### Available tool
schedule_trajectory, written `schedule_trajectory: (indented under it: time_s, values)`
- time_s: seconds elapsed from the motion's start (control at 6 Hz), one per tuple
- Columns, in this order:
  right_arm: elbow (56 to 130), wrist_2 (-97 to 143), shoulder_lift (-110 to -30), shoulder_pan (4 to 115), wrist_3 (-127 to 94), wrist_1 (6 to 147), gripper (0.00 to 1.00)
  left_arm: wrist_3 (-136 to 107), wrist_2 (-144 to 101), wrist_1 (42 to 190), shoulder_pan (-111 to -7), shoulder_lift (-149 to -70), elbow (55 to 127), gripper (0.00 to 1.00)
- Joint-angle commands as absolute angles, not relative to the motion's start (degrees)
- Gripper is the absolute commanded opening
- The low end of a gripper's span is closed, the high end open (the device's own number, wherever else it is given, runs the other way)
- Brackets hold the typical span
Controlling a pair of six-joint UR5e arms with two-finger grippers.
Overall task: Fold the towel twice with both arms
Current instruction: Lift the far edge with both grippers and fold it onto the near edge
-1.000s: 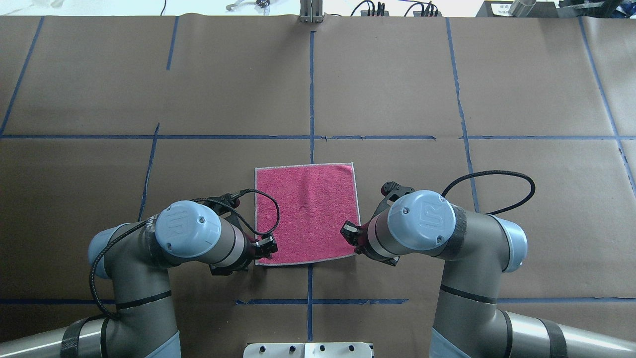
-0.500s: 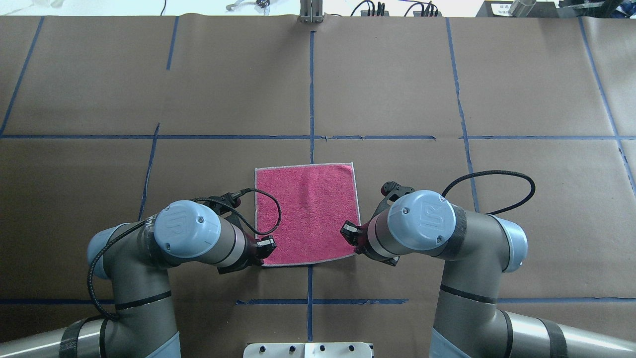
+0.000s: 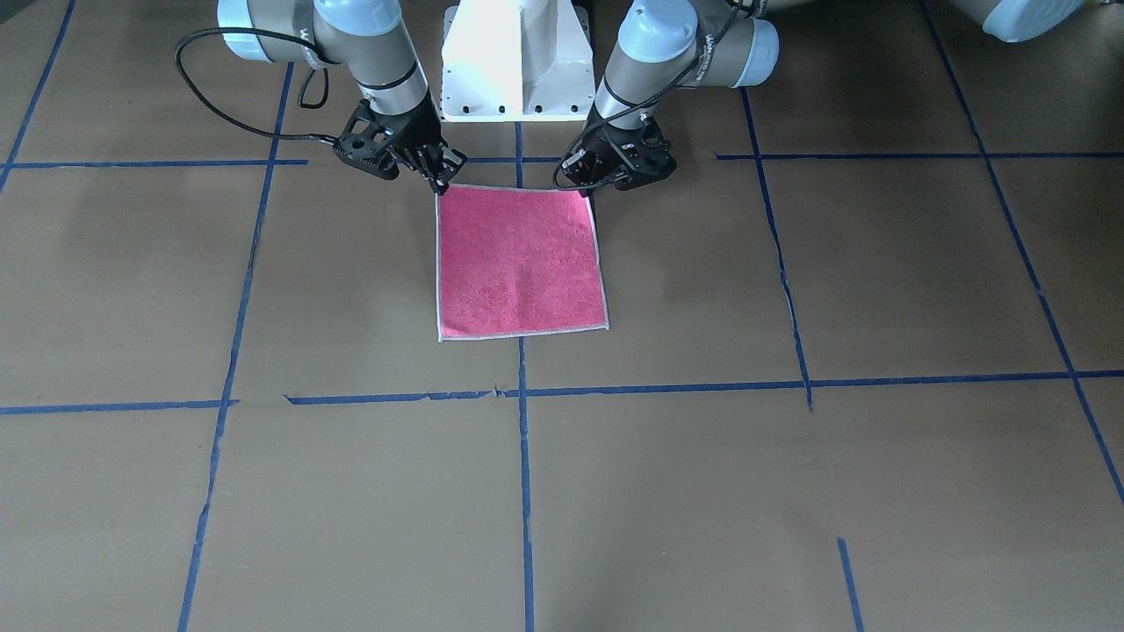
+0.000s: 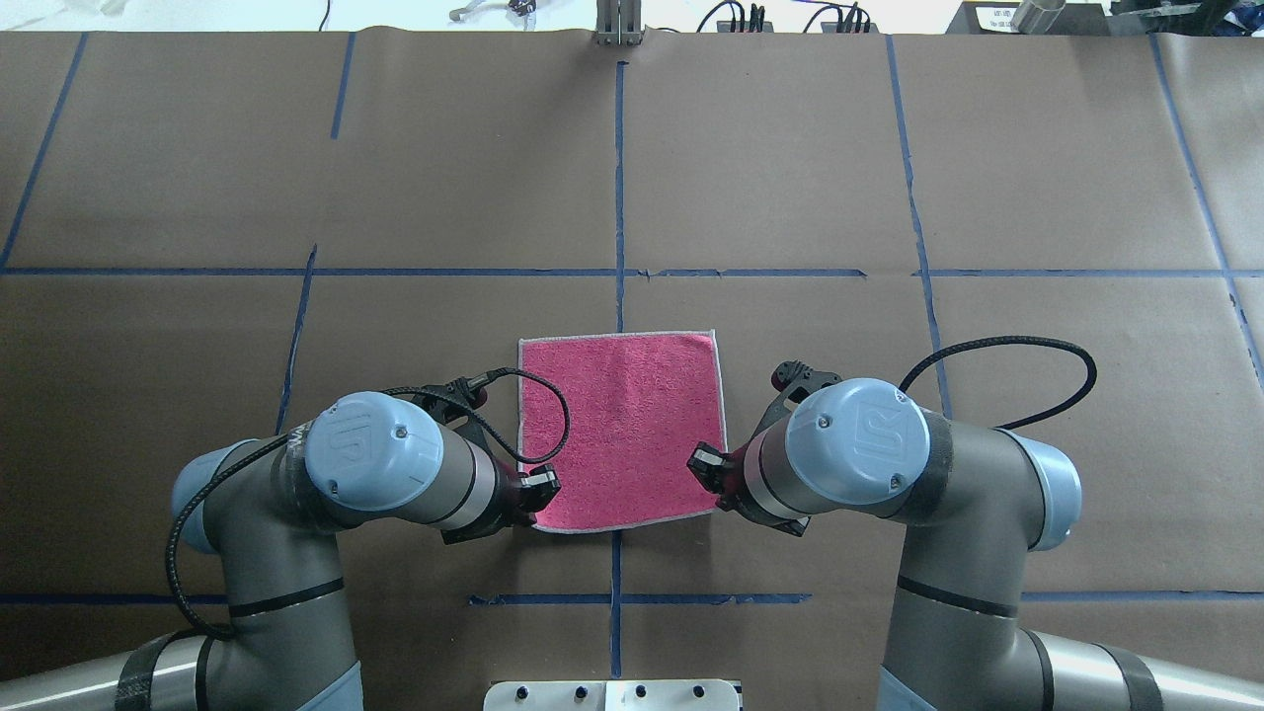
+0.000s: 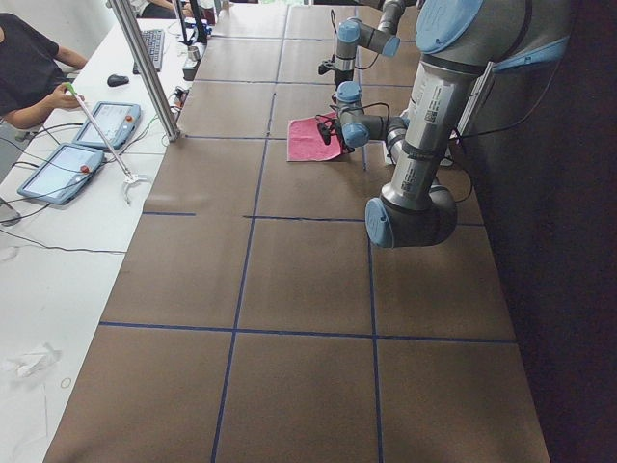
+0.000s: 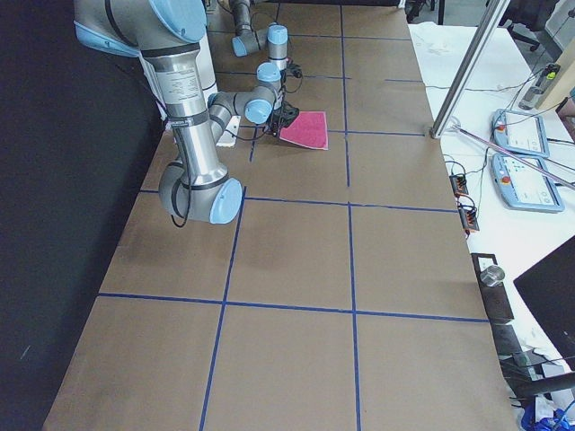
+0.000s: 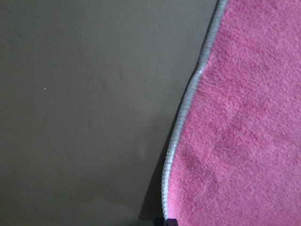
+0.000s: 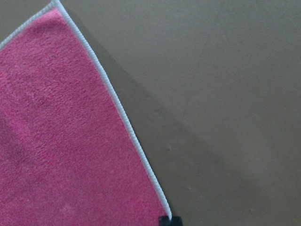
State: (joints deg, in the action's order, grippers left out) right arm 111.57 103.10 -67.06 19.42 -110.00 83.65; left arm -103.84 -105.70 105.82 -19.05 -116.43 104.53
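Note:
The towel (image 4: 622, 434) lies pink-red face up on the brown table, with a pale border; it also shows in the front view (image 3: 520, 263). My left gripper (image 4: 538, 497) is at the towel's near left corner, shut on it. My right gripper (image 4: 707, 472) is at the near right corner, shut on it. In the front view the left gripper (image 3: 587, 182) is on the right and the right gripper (image 3: 439, 182) on the left. Both wrist views show the towel's border (image 7: 181, 117) (image 8: 122, 113) raised a little, with shadow beneath. The grey face is hidden.
The white pedestal base (image 3: 516, 61) stands just behind the grippers. Blue tape lines (image 4: 619, 197) cross the brown paper table. A metal post (image 5: 145, 68) and operators' tablets (image 5: 58, 172) stand along the far edge. Black cables (image 4: 997, 355) loop off both wrists.
The towel has shifted a little to the right and toward the robot, and both grippers have moved with it. The right arm's elbow has swung rightward.

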Motion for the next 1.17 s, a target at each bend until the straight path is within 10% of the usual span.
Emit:
schedule_trajectory:
  time_s: [0.0, 1.0]
  values:
    - [112.24, 103.1, -67.41, 18.46, -111.7, 84.29, 0.02, -104.41, -105.82, 105.73, -18.98, -116.54, 105.29, 0.0]
    - [104.45, 104.76, -60.94, 29.34, -108.9, 85.52, 0.02, -104.33, -105.64, 105.64, -29.09, -121.01, 101.18, 0.0]
